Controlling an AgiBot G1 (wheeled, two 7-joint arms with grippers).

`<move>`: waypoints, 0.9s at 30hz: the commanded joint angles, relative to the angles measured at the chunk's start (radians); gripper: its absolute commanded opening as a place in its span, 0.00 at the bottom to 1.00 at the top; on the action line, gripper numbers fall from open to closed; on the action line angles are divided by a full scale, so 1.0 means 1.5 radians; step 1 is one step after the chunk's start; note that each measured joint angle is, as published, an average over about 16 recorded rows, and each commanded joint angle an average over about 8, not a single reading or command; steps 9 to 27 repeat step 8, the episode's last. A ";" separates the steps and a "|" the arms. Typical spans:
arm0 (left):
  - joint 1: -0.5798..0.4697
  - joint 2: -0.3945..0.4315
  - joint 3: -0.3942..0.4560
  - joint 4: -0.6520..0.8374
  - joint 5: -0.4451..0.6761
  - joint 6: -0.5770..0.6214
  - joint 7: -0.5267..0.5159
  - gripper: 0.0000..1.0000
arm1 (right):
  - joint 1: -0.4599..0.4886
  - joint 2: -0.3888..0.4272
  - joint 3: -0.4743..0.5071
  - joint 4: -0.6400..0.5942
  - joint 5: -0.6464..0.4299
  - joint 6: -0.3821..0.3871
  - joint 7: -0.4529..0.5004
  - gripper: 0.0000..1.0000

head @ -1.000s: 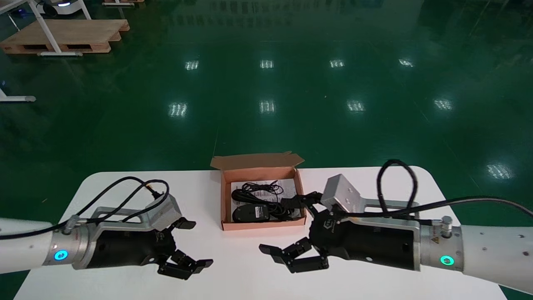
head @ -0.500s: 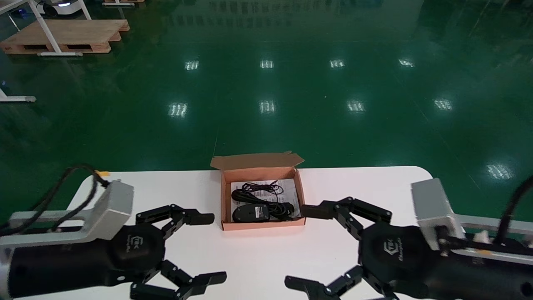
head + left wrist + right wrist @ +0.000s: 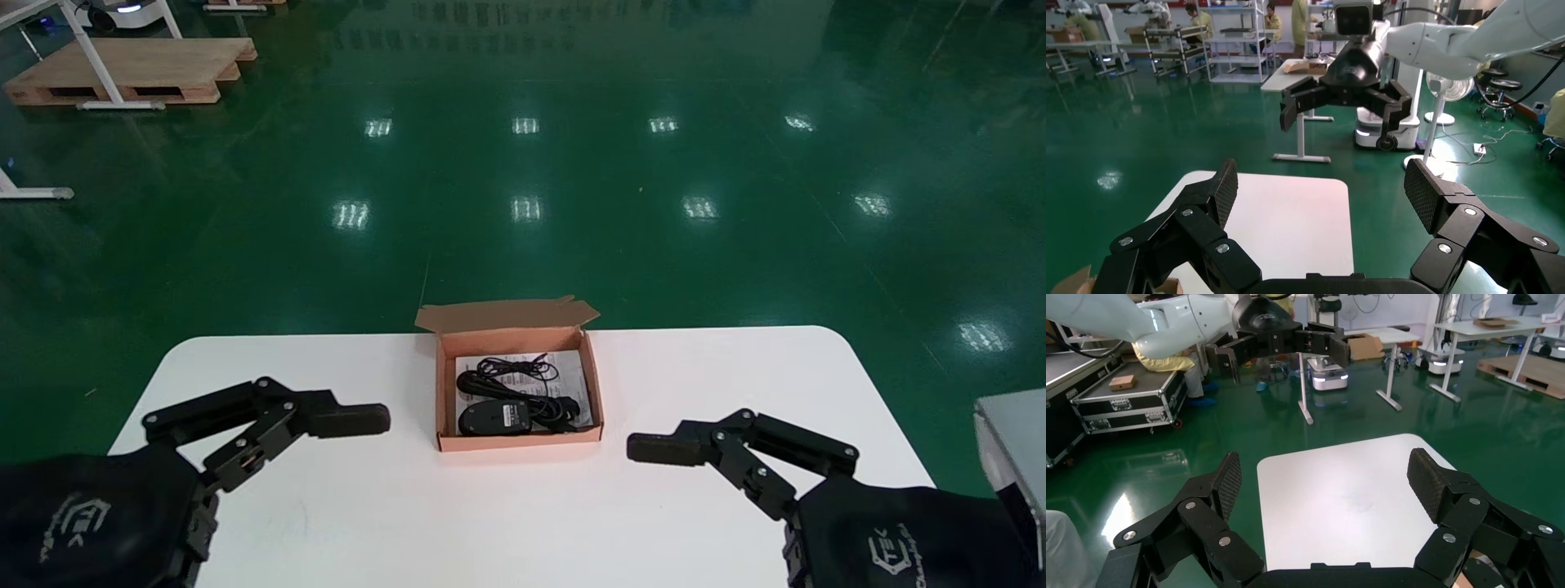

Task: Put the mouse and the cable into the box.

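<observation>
An open cardboard box [image 3: 519, 442] stands at the middle of the table's far edge, its lid flap folded back. Inside it a black mouse [image 3: 493, 418] lies near the front wall, with its black cable [image 3: 515, 371] bundled over a white leaflet [image 3: 574, 369]. Both grippers hover near the table's front edge, level with the box front and well apart from it. In the head view only one finger of the left gripper [image 3: 343, 420] and one finger of the right [image 3: 662, 448] show. My left gripper [image 3: 1321, 193] is open and empty. My right gripper [image 3: 1324, 484] is likewise open and empty.
The white table [image 3: 735, 367] has rounded corners and green floor all round. A wooden pallet [image 3: 131, 73] lies far off at the back left. Each wrist view shows the other arm's gripper farther off, the right one [image 3: 1343, 104] and the left one [image 3: 1281, 346].
Both arms have drawn back from the box and risen close under the head camera. The right gripper has left the box's right wall. Mouse, cable and box have not moved.
</observation>
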 commanded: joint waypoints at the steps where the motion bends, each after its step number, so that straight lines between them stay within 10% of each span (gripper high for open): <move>1: 0.005 -0.004 -0.007 -0.004 -0.014 0.006 0.003 1.00 | -0.001 0.002 0.002 0.001 0.003 -0.003 0.000 1.00; 27: 0.000 0.000 0.000 0.001 0.001 0.000 0.000 1.00 | 0.001 -0.001 -0.001 -0.001 -0.001 0.002 0.000 1.00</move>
